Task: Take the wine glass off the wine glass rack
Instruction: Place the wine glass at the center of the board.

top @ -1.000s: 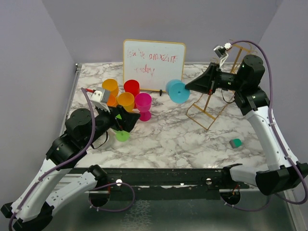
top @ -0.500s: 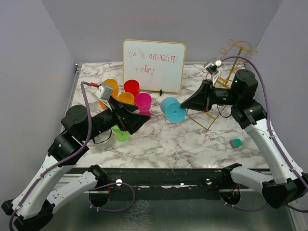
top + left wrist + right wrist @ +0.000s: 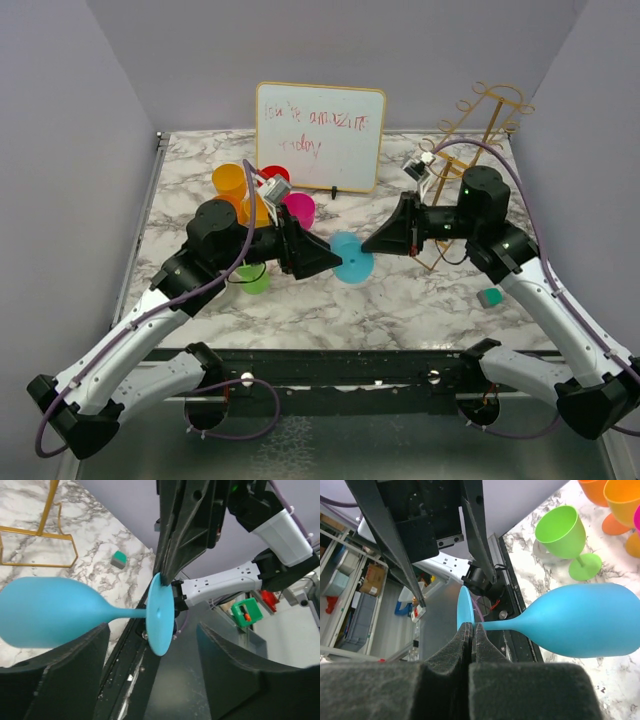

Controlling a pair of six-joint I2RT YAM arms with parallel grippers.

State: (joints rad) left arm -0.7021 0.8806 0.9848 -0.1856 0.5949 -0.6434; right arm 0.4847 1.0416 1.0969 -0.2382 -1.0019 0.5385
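Fingers (image 3: 60, 675) of left gripper (image 3: 332, 262) apart, straddling the foot of the blue wine glass (image 3: 50, 612); no contact visible. Glass lies level in the air over mid-table. Right gripper (image 3: 471, 630) pinched tight on it, at the foot. Wine glass rack (image 3: 493, 122) stands far right, glass well apart from it. Judgement: removal done; a handover or set-down seems left. White board (image 3: 320, 135), far centre: red scrawl, only "amazin" and "today" roughly readable.

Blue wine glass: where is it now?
Top view: the blue wine glass hangs sideways mid-table, off the gold rack to its right, its foot pinched by the right gripper, the left gripper open around it.
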